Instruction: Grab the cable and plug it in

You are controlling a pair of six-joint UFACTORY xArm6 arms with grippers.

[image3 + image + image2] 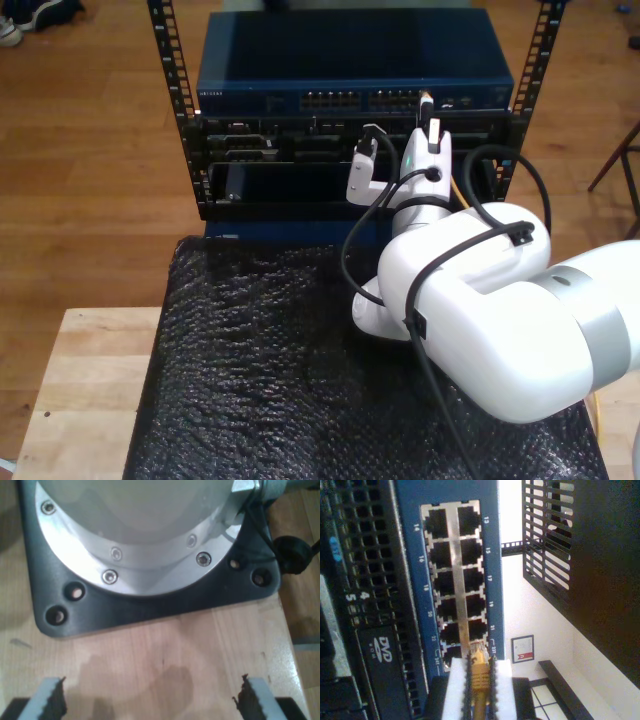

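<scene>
The yellow-orange cable (479, 676) is pinched between the white pads of my second gripper (479, 685), which is shut on it. Its clear plug tip (476, 648) sits right at the port block (455, 575) of the blue switch (407, 510), by the ports numbered 21 to 23; I cannot tell if it is seated. In the exterior view, the same gripper (428, 112) reaches up to the switch's front (350, 98), and a stretch of the cable (456, 192) hangs below it. My first gripper (150, 700) is open above bare wood, with nothing between its fingers (50, 700).
A black arm base plate (150, 605) with a metal flange lies ahead of my first gripper on the wooden table (170, 650). The switch sits in a rack (200, 150) above black units. A black bubble mat (260, 370) covers the table (90, 370) before the rack.
</scene>
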